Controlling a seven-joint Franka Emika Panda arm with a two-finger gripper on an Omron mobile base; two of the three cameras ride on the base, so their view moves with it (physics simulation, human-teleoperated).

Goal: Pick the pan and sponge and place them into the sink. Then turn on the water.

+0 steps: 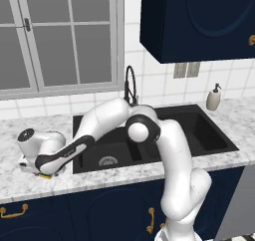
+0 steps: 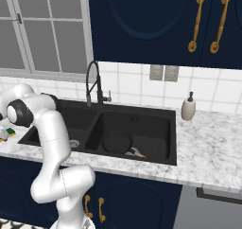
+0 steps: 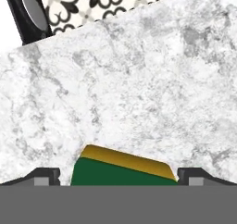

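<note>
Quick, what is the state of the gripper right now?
Gripper: jaws open, one on each side of the sponge on the counter, not yet closed on it.

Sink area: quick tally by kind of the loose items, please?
Frying pan: 1, in the sink's right basin
Sponge: 1, on the counter between the open claw tips
Soap dispenser: 1
Total: 3

I see the pan (image 2: 117,142), round and black, flat on the floor of the right basin of the black sink (image 2: 156,110). The sponge (image 3: 121,172), green over yellow, lies on marble counter left of the sink.
</note>
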